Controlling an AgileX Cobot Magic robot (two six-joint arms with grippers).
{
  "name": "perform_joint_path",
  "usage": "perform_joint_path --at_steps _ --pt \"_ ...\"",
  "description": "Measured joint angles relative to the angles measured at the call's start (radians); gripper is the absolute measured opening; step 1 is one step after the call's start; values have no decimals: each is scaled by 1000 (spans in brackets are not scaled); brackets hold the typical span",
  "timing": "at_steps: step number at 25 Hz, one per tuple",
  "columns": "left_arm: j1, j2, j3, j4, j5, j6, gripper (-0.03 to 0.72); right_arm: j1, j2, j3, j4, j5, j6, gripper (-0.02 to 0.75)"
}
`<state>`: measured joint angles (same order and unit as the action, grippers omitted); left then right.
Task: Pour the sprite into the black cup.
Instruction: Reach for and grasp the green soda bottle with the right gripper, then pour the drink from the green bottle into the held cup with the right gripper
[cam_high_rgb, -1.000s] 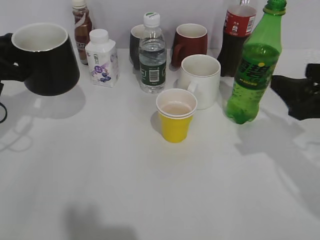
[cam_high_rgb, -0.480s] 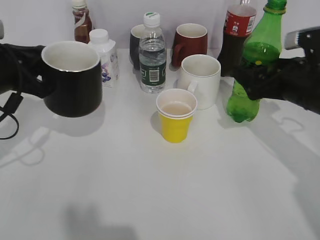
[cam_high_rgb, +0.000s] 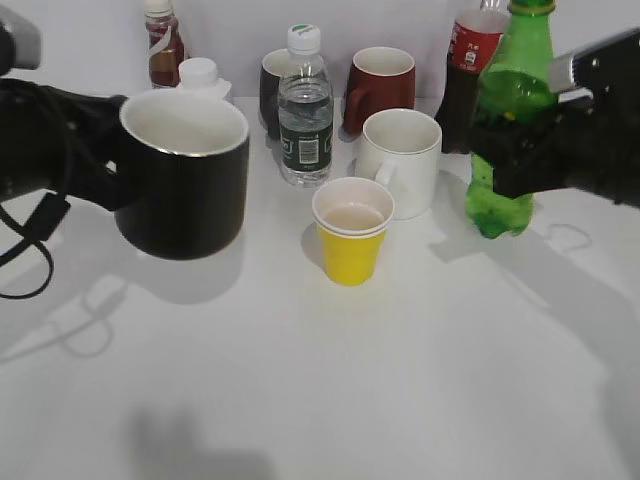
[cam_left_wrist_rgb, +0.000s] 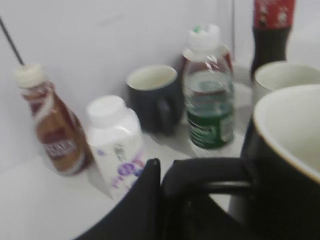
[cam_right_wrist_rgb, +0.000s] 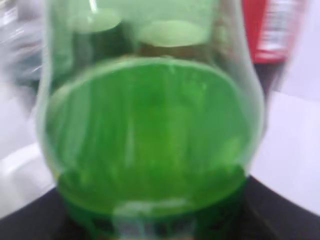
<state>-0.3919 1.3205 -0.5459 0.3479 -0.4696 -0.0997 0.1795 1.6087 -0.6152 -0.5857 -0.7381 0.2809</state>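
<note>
Surface: white table (cam_high_rgb: 330, 380) against a pale wall, strongly shadowed.

Held items:
- black cup (cam_high_rgb: 185, 185), wide, white inside, upright, at the left of the exterior view, raised clear of the table with its shadow below it; left gripper (cam_high_rgb: 105, 165) is clamped on its black loop handle (cam_left_wrist_rgb: 210, 175), fingers closed round it in the left wrist view.
- sprite (cam_high_rgb: 508, 120), tall green bottle, upright or nearly so, at the right; right gripper (cam_high_rgb: 520, 150) is wrapped round its mid-body over the label, closed on it. Base appears lifted off the table, though this is hard to confirm. Right wrist view is filled by the bottle's green liquid (cam_right_wrist_rgb: 150, 145), blurred.

Standing items, centre to back:
- yellow paper cup (cam_high_rgb: 351, 232), front centre, between the two held items.
- white mug (cam_high_rgb: 402, 160), just behind it.
- clear water bottle (cam_high_rgb: 304, 110), white cap, green label.
- small dark mug (cam_high_rgb: 272, 90) behind the water bottle.
- dark red mug (cam_high_rgb: 380, 85).
- cola bottle (cam_high_rgb: 470, 75), red label, just behind the sprite.
- white drink carton (cam_left_wrist_rgb: 115, 142), partly hidden behind the black cup in the exterior view.
- brown drink bottle (cam_high_rgb: 163, 45), back left
</note>
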Motion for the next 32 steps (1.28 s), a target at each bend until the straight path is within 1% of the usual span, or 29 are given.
perform_joint_path --at_steps 2,5,11,14,17,21,26,32 --pt "-35 -5 -33 -10 98 0 38 24 -76 -21 -25 124 -2 402" --pt "-85 -5 -92 -35 206 0 38 95 -165 -85 -67 338 -45 402" --pt "-171 -5 -170 -40 260 -1 38 299 -211 -237 -124 666 -186 402" --pt "-197 -5 -177 -41 264 -1 38 383 -211 -282 -169 775 -254 402" --pt "-211 -5 -177 -41 267 -1 38 453 -211 -301 -268 858 -281 402" --pt "-213 -5 -177 -38 265 -1 38 520 -211 -316 -402 954 -281 402" --pt "-213 -5 -177 -4 243 -1 38 541 -211 -320 -547 1007 -281 402" --pt "-213 -5 -178 3 242 -1 38 541 -211 -325 -661 1016 -281 402"
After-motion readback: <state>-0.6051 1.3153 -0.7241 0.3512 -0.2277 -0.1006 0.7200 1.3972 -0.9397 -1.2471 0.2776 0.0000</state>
